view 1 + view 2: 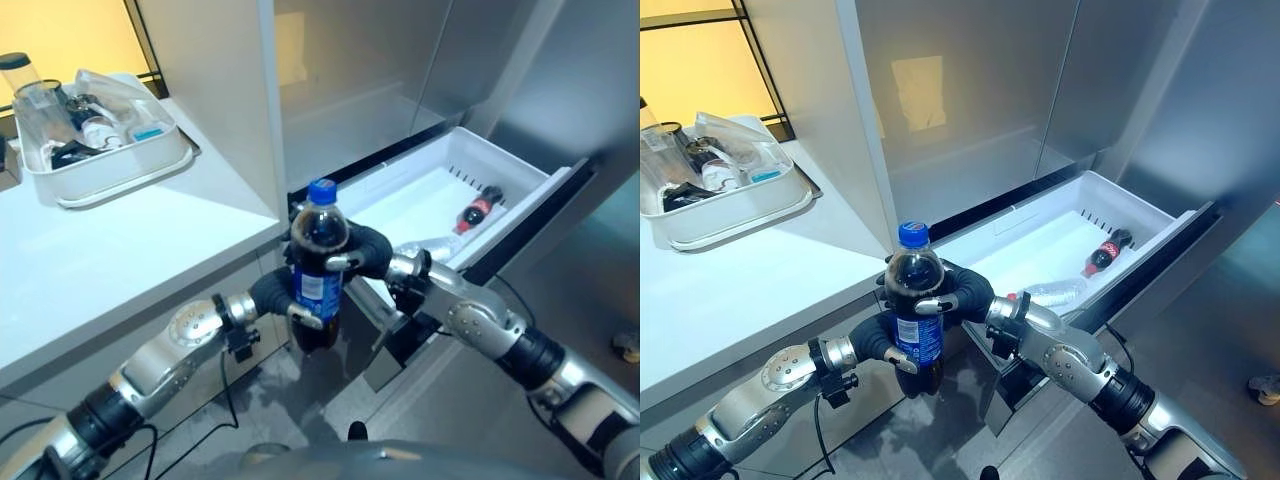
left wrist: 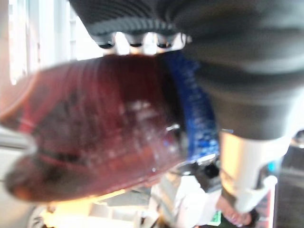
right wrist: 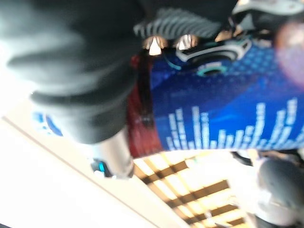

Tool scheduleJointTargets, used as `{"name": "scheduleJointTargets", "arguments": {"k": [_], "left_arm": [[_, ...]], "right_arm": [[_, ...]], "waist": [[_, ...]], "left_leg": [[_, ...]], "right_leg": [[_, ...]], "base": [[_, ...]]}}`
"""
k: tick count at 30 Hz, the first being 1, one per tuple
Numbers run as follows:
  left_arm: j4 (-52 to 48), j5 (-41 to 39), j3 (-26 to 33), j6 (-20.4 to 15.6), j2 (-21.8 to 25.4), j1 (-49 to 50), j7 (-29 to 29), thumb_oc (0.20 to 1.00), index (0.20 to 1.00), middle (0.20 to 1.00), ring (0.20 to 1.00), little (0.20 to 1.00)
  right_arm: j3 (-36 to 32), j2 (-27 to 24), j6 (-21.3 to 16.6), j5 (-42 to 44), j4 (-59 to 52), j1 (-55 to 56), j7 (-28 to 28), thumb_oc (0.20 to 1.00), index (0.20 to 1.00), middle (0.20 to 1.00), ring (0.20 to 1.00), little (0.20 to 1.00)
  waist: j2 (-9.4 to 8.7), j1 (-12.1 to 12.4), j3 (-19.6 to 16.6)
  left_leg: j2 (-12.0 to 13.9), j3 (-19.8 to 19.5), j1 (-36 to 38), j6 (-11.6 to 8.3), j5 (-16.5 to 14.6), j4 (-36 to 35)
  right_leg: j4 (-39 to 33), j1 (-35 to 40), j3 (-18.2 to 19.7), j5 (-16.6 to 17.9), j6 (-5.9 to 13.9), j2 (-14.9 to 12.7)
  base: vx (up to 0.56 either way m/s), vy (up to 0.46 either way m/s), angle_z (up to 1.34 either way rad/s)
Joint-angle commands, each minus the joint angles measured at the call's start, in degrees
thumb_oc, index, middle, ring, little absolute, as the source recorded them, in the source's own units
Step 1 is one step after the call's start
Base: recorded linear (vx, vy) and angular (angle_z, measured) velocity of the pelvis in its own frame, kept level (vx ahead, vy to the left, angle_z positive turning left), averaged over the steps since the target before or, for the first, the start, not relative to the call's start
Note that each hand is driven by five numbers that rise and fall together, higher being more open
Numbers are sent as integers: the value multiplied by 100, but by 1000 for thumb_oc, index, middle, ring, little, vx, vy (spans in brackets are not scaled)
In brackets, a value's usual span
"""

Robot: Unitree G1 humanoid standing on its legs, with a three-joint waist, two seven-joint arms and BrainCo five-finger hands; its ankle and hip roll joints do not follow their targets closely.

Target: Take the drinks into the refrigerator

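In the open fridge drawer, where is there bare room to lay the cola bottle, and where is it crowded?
Both the left hand and right hand grip the cola bottle in front of the drawer. The drawer's white floor is bare along its left side and middle. Its right side is crowded: a small dark bottle and a clear bottle lie there.

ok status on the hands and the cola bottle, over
Left hand and right hand both shut on cola bottle, upright. Fridge drawer open, two bottles inside. Path clear.
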Motion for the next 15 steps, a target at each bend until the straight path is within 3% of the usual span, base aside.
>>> {"name": "scheduleJointTargets", "arguments": {"k": [1,15], "left_arm": [[-193,-208,283,-372,-354,-599,22,1000,1000,1000,1000,1000],[-306,-352,723,-271,-315,-28,128,1000,1000,1000,1000,1000]], "right_arm": [[-251,455,-407,673,-348,-187,-70,200,200,200,200,200],[-1448,125,-854,316,107,-88,-624,200,200,200,200,200]], "waist": [[-49,124,-23],[-85,155,-31]], "left_leg": [[-50,-405,-29,69,-317,5],[-58,-421,-13,78,-332,5]], "right_leg": [[597,33,-358,-348,516,-312],[609,25,-400,-335,529,-312]], "base": [[0,0,0],[0,0,0]]}}
